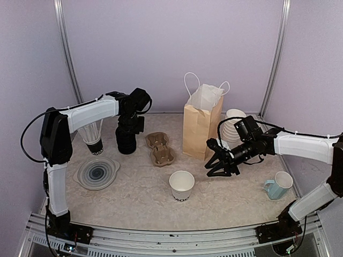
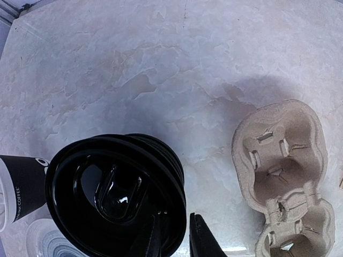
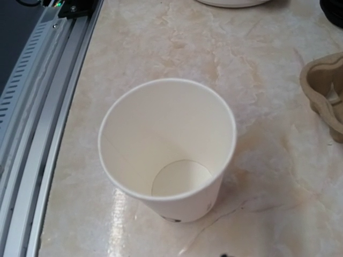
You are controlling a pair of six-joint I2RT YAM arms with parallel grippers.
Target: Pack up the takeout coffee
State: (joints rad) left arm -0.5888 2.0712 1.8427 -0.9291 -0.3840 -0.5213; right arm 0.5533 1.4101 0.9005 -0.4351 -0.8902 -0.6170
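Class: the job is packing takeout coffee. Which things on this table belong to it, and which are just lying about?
Likely for the job: white paper cup, stack of black lids, cardboard cup carrier, paper bag.
Lying about: light blue mug, grey plate, stack of lidless cups.

Table (image 1: 139,206): brown paper bag (image 1: 199,128) upright at rear centre, cardboard cup carrier (image 1: 160,148) just left of it, lidless white paper cup (image 1: 182,185) in front, stack of white cups (image 1: 232,127) behind the bag's right side, light blue mug (image 1: 277,186) far right. Left gripper (image 1: 128,127) directly above stack of black lids (image 1: 126,144); right gripper (image 1: 214,160), jaws apart, near the bag.
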